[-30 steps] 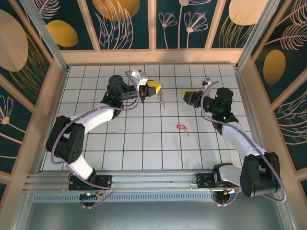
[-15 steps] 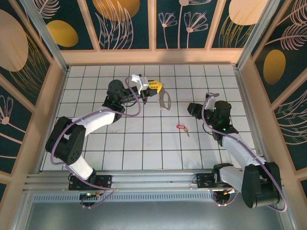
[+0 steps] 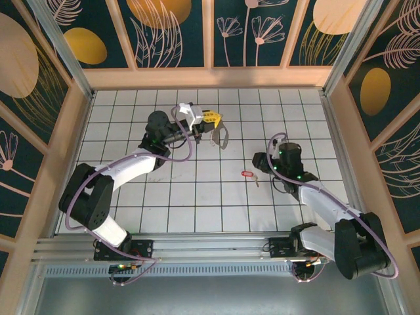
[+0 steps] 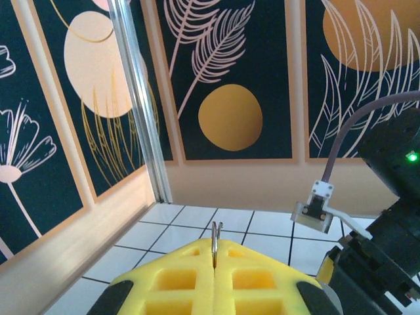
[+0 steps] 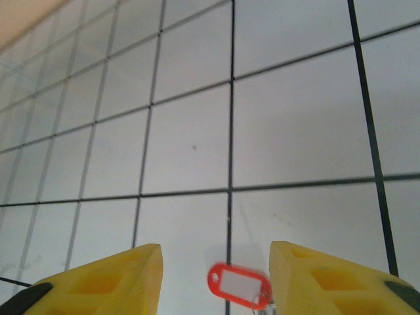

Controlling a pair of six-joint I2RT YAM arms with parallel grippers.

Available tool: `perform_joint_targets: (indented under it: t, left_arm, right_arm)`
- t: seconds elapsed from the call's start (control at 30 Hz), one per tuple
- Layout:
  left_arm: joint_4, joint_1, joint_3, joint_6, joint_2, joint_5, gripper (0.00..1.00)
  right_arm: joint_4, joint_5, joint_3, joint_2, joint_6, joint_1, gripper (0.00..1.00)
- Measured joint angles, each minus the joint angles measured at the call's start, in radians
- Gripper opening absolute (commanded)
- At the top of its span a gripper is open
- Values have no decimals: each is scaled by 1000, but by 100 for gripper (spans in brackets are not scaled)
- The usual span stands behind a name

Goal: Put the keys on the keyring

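Two grippers, one key lying on the table (image 3: 190, 197).
Left gripper (image 3: 211, 120) is clamped shut on the keyring (image 3: 222, 137), held above the table's far middle with the loop hanging free. Right gripper (image 5: 215, 259) hovers half open and empty over the red key (image 5: 239, 286), which shows between its jaws, flat on a grid line right of the table's centre. Likely risks: the small, flat key may skid or flip as the jaws close, and the thinly pinched keyring could swivel during threading.
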Motion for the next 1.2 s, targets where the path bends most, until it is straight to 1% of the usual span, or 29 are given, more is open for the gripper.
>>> perform_joint_targets:
  t: [0.2,0.3,0.43,0.57,0.67,0.8,0.83,1.0,1.2]
  left_arm:
    - [0,-5,-53,-24,-14,-14,0]
    - [-3,-7,-55,-36,-14,-14,0]
    - [-3,-7,-55,-47,-15,-15,0]
    - [-6,-7,-55,-53,-16,-16,0]
    - [-7,-7,-55,-53,-16,-18,0]
    - [-7,-7,-55,-53,-16,-18,0]
    - [-7,-7,-55,-53,-16,-18,0]
    - [-7,-8,-55,-54,-16,-18,0]
    - [-7,-9,-55,-64,-16,-18,0]
  right_arm:
    - [-64,126,11,94,15,103,43]
    - [-88,179,21,147,16,130,38]
    - [-103,226,40,205,16,159,37]
    - [-106,256,72,255,6,182,36]
    - [-107,275,96,294,-8,197,34]
    - [-109,288,113,329,-18,205,27]
    - [-109,293,114,334,-20,206,25]
    - [-117,314,117,341,-34,208,23]
    - [-118,328,118,341,-35,208,19]
